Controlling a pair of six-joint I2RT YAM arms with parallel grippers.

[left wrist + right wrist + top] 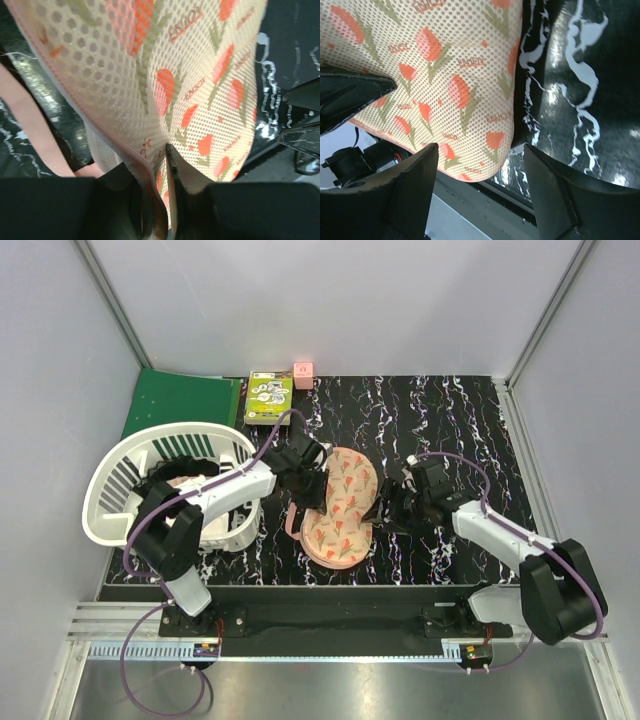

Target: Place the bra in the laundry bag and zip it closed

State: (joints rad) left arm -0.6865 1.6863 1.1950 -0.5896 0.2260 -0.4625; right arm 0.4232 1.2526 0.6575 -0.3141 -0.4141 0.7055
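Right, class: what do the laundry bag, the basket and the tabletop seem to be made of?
The laundry bag: soft matt mesh fabric, probably synthetic; regular holes show through the tulip print. The basket: white moulded plastic, by its smooth slatted walls. The tabletop: glossy black marbled sheet, reflecting light; material unclear.

- The laundry bag (341,503) is peach mesh printed with orange-red tulips, green stems and small orange lettering; its edging is pink.
- The worktop (455,430) is black with white marble-like streaks.
- The basket (108,490) is white.
- A flat board (180,400) at the far left corner is dark green.
- A small box (269,397) is lime green and white; the cube (303,371) beside it is pink.
- The left end effector (161,155) and right end effector (480,150) are black; the arm links are white, the cables purple.
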